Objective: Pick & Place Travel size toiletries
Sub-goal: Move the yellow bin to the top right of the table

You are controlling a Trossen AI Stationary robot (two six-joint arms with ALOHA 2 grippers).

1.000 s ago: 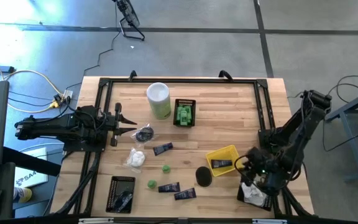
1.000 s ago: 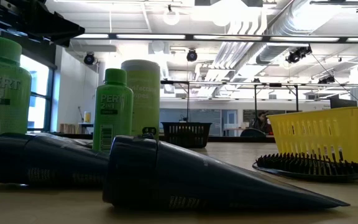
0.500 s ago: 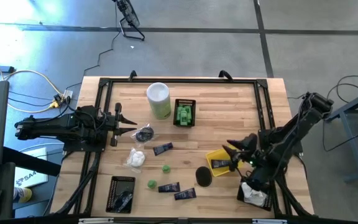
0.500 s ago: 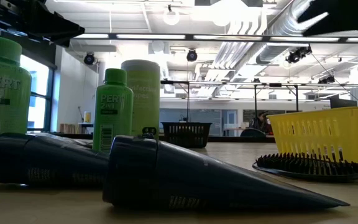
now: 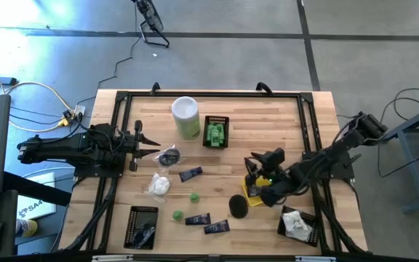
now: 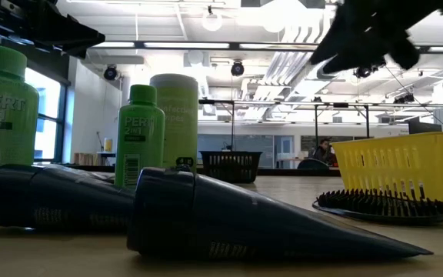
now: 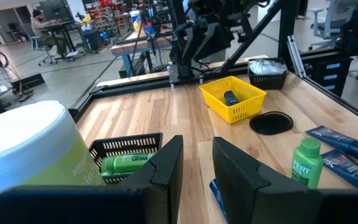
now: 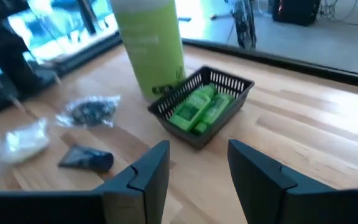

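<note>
An open lab or workshop: exposed ceiling ducts (image 6: 298, 46), concrete floor (image 5: 217, 58), workbenches (image 7: 135, 40) behind.

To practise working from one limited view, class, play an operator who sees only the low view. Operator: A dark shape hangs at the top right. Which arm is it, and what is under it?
Observer: It is the right arm. From above, its hand hangs over the yellow basket.
Operator: Is that basket empty?
Observer: No. The left wrist view shows one dark navy tube inside.
Operator: And where is the left arm?
Observer: Its left hand waits open at the table's left side.
</note>
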